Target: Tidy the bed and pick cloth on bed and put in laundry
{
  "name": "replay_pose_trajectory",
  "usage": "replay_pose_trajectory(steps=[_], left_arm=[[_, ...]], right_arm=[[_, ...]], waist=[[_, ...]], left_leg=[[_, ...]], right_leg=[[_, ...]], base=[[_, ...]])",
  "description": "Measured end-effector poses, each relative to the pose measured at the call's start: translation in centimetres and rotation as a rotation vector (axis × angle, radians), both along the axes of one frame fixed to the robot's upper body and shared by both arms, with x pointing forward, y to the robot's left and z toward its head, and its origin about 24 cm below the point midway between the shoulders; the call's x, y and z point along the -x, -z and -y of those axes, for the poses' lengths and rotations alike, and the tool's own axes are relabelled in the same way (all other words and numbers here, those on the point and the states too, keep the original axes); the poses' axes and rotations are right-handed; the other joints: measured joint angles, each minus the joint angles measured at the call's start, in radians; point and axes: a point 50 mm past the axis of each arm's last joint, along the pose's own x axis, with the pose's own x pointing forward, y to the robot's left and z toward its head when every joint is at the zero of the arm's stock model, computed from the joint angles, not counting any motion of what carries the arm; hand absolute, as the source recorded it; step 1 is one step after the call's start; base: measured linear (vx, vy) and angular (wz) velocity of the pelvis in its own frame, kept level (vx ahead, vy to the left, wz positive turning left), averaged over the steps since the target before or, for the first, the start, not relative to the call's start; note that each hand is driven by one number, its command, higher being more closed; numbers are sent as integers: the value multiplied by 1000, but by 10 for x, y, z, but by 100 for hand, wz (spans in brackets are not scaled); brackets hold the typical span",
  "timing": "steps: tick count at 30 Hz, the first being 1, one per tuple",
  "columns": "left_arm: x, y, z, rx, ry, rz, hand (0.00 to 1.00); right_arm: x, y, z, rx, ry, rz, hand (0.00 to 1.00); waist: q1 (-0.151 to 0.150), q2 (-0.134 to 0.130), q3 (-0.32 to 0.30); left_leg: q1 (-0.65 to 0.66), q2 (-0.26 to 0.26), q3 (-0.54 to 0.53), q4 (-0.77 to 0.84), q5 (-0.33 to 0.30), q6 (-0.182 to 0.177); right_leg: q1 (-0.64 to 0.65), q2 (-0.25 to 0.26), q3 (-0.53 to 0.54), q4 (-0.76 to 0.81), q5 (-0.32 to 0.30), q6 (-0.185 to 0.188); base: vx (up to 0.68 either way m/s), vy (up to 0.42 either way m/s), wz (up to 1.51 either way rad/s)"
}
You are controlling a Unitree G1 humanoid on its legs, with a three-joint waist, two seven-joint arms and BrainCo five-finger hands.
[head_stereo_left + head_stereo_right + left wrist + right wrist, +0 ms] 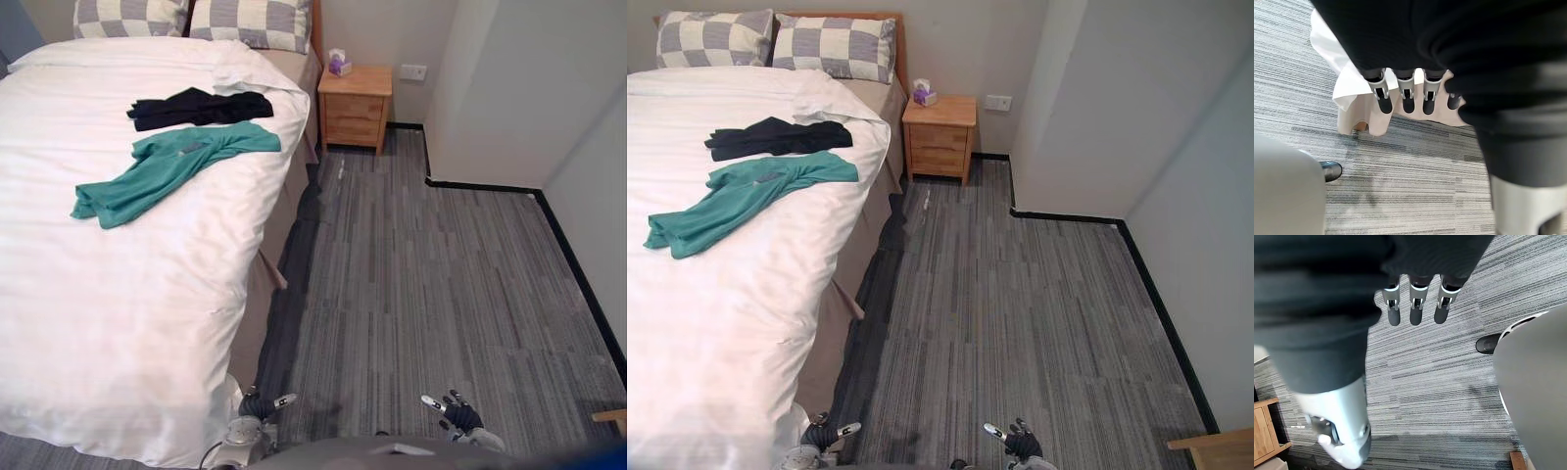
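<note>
Left hand (257,404): low beside the bed (118,323) corner, fingers (1385,98) extended, relaxed, empty. Right hand (458,413): low over the carpet (441,274), fingers extended, empty. Teal shirt (167,171) and black garment (201,106) lie just beside each other on the bed.

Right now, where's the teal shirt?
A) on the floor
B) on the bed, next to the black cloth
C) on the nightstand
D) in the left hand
B: the teal shirt lies spread on the bed next to the black cloth, while the left hand and right hand hang open and empty over the floor.
</note>
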Motion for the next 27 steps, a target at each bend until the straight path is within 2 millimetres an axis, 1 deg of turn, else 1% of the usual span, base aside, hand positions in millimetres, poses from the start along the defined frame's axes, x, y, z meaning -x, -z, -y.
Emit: replay_pose_trajectory(steps=[3,5,7,8,11,13,14,15,16,17,18,19,20,21,22,23,24,25,26,27], left_arm=[[0,0,1,38,-5,2,0],[2,1,1,82,-46,8,0],[5,1,0,121,-99,15,0],[8,2,-2,144,-139,21,0],[13,2,-4,171,-195,38,0],[16,2,-7,189,-247,53,0],[17,2,-9,200,-282,62,0],[17,1,-12,203,-312,76,0],[16,1,-13,207,-321,87,0],[12,-2,-16,209,-343,119,0],[6,-5,-15,208,-341,158,0],[6,-5,-15,209,-341,162,0],[5,-6,-15,211,-347,171,0],[4,-6,-13,214,-350,178,0],[2,-7,-10,220,-355,199,0],[2,-8,-9,221,-355,208,0],[1,-8,-8,221,-354,214,0],[2,-8,-5,229,-361,219,0],[3,-8,-3,236,-371,221,0],[3,-8,-3,237,-372,220,0]], right_arm=[[1,-1,2,-10,9,22,0],[4,-2,4,-20,20,46,0],[9,-2,6,-29,44,71,0],[14,-2,7,-36,77,87,0],[26,-2,8,-53,95,97,0],[31,-1,8,-59,95,93,0],[33,-1,7,-65,92,91,0],[34,-1,5,-69,94,95,0],[34,-1,4,-71,94,96,0],[33,-2,3,-75,90,99,0],[29,-3,2,-74,79,120,0],[27,-4,1,-75,76,130,0],[21,-7,0,-79,74,161,0],[20,-8,1,-78,71,169,0],[15,-10,4,-77,57,190,0],[9,-12,5,-80,45,210,0],[7,-13,5,-79,39,223,0],[4,-15,7,-71,29,238,0],[4,-15,6,-73,27,239,0],[4,-15,5,-74,21,236,0]], waist=[[-5,1,2],[-8,2,6],[-7,3,6],[-10,2,7],[-18,0,8],[-19,-5,11],[-17,-11,15],[-13,-19,24],[-9,-20,27],[12,-25,40],[27,-21,57],[28,-16,60],[29,-22,67],[34,-10,70],[39,1,70],[36,12,75],[38,17,76],[38,28,76],[42,29,75],[45,40,69]], left_leg=[[-2,2,2,0,0,0],[-4,6,8,-2,0,0],[-5,8,15,-5,0,0],[-5,10,21,-7,0,0],[-2,12,26,-13,0,-1],[-6,17,48,0,-9,-10],[-22,22,57,44,-30,-18],[-53,32,77,135,-64,-36],[-67,37,90,173,-71,-44],[-114,56,138,304,-86,-62],[-154,78,168,432,-89,-60],[-170,85,169,473,-88,-60],[-221,102,163,596,-104,-49],[-231,105,162,616,-122,-43],[-252,105,162,621,-157,-37],[-283,103,164,575,-165,-32],[-301,101,164,513,-160,-34],[-303,104,168,366,-109,-39],[-295,100,190,344,-70,-27],[-290,88,199,328,-71,-23]], right_leg=[[-2,0,1,0,0,0],[-6,1,4,0,0,0],[-9,2,10,4,0,1],[-7,2,11,5,-1,2],[-6,3,11,5,-4,3],[-3,4,17,5,-9,3],[-1,5,21,6,-14,3],[7,6,30,6,-27,5],[7,6,35,6,-29,4],[5,3,57,19,-43,-7],[5,3,72,53,-66,-9],[5,3,74,65,-74,-13],[3,4,95,108,-103,-14],[-2,3,107,123,-113,-13],[-12,-2,130,144,-126,-11],[-21,-14,153,153,-132,-3],[-31,-24,161,157,-138,6],[-40,-34,180,161,-149,25],[-41,-43,187,160,-152,34],[-44,-51,186,155,-150,40]], base=[[0,0,0],[0,0,-8],[2,0,-10],[7,1,-5],[6,3,-2],[-6,9,-9],[4,12,-7],[7,9,-6],[-25,3,-23],[-40,-9,-39],[-40,-9,-38],[35,14,-23],[50,41,-16],[67,65,-41],[86,144,-58],[110,201,-64],[151,272,-59],[140,231,-47],[159,211,-38],[216,166,-28]])
